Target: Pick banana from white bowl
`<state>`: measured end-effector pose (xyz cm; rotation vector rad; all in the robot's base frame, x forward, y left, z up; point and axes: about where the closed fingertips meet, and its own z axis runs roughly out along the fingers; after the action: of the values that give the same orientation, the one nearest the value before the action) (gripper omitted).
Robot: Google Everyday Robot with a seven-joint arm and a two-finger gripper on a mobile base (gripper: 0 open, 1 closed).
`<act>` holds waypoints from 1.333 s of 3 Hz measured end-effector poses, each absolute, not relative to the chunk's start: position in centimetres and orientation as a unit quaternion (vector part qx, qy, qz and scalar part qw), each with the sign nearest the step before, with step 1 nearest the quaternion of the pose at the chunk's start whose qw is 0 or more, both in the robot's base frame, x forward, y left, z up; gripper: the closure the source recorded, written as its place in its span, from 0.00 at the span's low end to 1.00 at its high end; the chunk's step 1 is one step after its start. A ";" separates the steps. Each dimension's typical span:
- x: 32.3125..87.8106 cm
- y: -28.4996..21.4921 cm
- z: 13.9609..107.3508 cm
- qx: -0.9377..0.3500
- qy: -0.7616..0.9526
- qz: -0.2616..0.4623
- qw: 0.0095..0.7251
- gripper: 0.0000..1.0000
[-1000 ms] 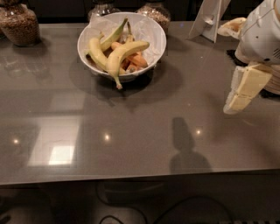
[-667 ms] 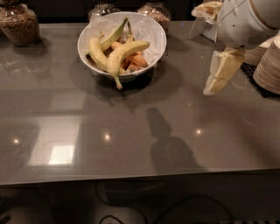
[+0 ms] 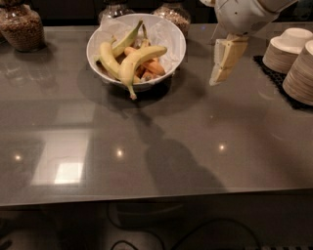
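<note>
The white bowl point(image 3: 173, 36), lined with crinkled white paper, stands at the back of the grey counter. In it lies the banana point(image 3: 137, 61), plump, curved and yellow, its brownish stem hanging over the front rim. A slimmer greenish banana point(image 3: 126, 39) and a shorter pale yellow one point(image 3: 106, 57) lie behind it, with orange pieces point(image 3: 149, 66) beside them. My gripper point(image 3: 222, 61) hangs above the counter to the right of the bowl, apart from it, fingers pointing down, nothing in it.
Stacks of small beige paper bowls point(image 3: 288, 51) stand on a black mat at the right edge. Glass jars point(image 3: 22, 27) stand at the back left, and two more point(image 3: 173, 12) behind the bowl. The grey counter point(image 3: 146, 146) stretches toward the front.
My arm has moved left and toward the back, closer to the white bowl. The view has not shifted, and the bowl still sits near the top centre.
</note>
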<state>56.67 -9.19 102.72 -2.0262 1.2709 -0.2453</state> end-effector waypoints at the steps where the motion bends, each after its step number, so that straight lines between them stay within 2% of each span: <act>1: 57.5 -8.8 102.6 -0.799 0.473 -0.107 0.357 0.00; 3: 64.7 -4.0 101.4 -0.848 0.380 -0.110 0.352 0.00; 4: 67.0 -0.7 100.2 -0.861 0.349 -0.087 0.359 0.18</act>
<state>67.02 -0.69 100.17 -2.2203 0.9011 -0.2232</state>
